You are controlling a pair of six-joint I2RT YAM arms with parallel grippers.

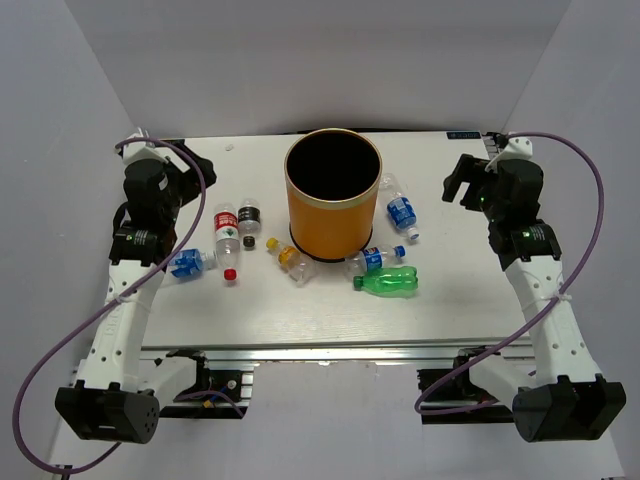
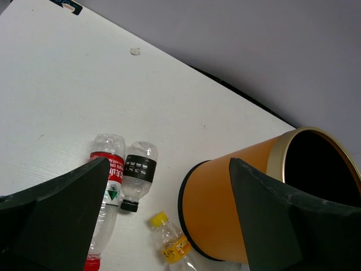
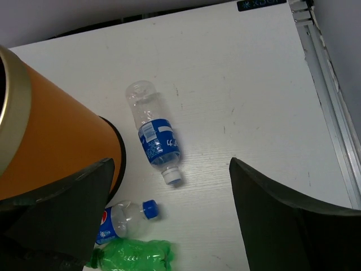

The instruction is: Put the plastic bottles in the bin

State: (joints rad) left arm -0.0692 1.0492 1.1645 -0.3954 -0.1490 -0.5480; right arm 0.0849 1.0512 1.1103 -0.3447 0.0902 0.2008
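Note:
The orange bin [image 1: 330, 222] stands upright at the table's middle back, its dark inside open. Several bottles lie on their sides around it. To its left are a red-label bottle [image 1: 227, 240], a black-label one [image 1: 249, 222], a blue-label one [image 1: 190, 263] and a yellow-capped one [image 1: 290, 262]. To its right are a blue-label bottle [image 1: 400, 210], a blue-capped one [image 1: 375, 258] and a green one [image 1: 390, 283]. My left gripper [image 1: 185, 180] is open and empty above the left bottles. My right gripper [image 1: 462, 182] is open and empty, to the right of the bin.
The left wrist view shows the bin [image 2: 237, 192], the red-label bottle [image 2: 110, 175], the black-label bottle [image 2: 138, 172] and the yellow-capped bottle [image 2: 169, 240]. The right wrist view shows the bin [image 3: 51, 141], the blue-label bottle [image 3: 155, 135], the blue-capped bottle [image 3: 121, 220] and the green bottle [image 3: 135, 255]. White walls enclose the table.

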